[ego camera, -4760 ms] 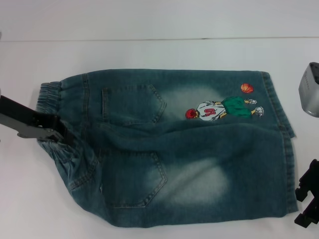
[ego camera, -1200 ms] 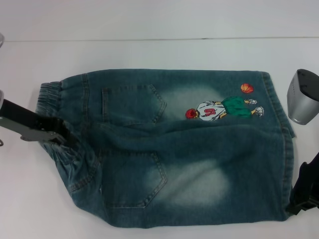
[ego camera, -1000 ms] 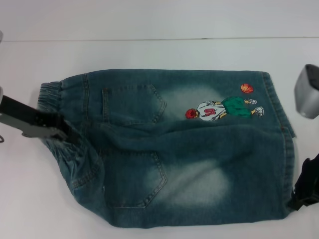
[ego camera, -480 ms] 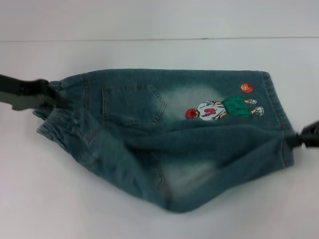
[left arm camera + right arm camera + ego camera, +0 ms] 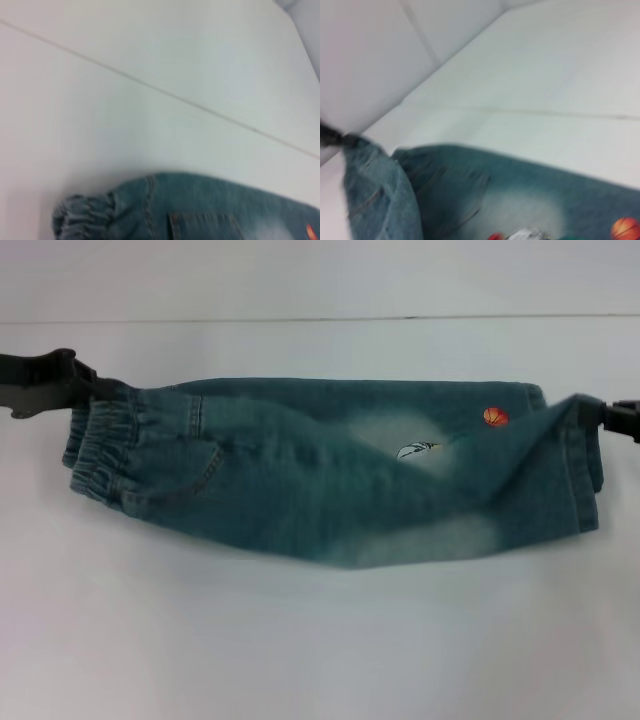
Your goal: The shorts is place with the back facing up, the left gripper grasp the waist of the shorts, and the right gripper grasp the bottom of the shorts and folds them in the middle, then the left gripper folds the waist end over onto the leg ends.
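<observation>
Left gripper (image 5: 95, 390), upper left of frame, seemingly pinches the waist (image 5: 100, 445); right gripper (image 5: 598, 418), far right, clamps the bottom of the shorts (image 5: 580, 475). Between them the shorts (image 5: 330, 480) stretch lengthwise across the counter (image 5: 320, 640), half-folded.

The shorts (image 5: 330, 475) stretch across the middle of the white counter (image 5: 320, 640) as one long folded band, the only obstacle on it. The left gripper (image 5: 95, 390) blocks the waist (image 5: 100, 445) end and the right gripper (image 5: 590, 412) the hem end. Bare counter lies open in front of the shorts and behind them.
</observation>
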Robot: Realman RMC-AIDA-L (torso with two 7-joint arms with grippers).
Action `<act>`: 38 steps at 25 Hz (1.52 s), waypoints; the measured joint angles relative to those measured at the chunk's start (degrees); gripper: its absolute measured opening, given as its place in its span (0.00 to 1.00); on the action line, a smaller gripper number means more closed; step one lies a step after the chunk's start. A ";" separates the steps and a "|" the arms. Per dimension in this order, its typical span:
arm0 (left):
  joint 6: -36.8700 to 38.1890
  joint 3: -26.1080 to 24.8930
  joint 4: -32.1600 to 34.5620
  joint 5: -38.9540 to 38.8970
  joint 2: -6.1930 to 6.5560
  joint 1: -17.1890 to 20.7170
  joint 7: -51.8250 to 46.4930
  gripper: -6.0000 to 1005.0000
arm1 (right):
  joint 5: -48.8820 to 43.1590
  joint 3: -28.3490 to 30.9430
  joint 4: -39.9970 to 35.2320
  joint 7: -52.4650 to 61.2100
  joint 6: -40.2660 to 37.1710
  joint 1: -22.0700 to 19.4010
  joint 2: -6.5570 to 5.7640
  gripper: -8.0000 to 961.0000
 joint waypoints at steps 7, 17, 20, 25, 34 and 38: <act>-6.04 0.20 -0.61 -2.69 -0.80 2.26 0.47 0.12 | 2.39 -1.07 0.47 -1.35 13.05 1.72 4.03 0.01; -10.33 0.43 -0.63 -3.87 -1.69 4.15 1.61 0.13 | 3.60 -1.98 2.17 -1.82 24.17 4.89 5.57 0.01; -11.53 0.44 -0.78 -3.95 -2.19 4.18 2.51 0.13 | 3.60 -4.06 2.49 -1.66 25.94 5.37 5.68 0.02; -13.67 0.44 -3.57 -6.70 -2.40 3.89 7.42 0.14 | 3.68 -6.64 3.97 -1.81 28.86 5.94 6.20 0.03; -15.47 0.41 -5.92 -10.38 -2.35 4.23 13.04 0.15 | 4.01 -8.06 4.51 -4.67 34.05 6.53 8.81 0.04; -16.28 0.41 -6.43 -10.34 -2.43 4.30 14.21 0.17 | 4.02 -8.14 4.73 -4.47 35.26 6.58 9.21 0.05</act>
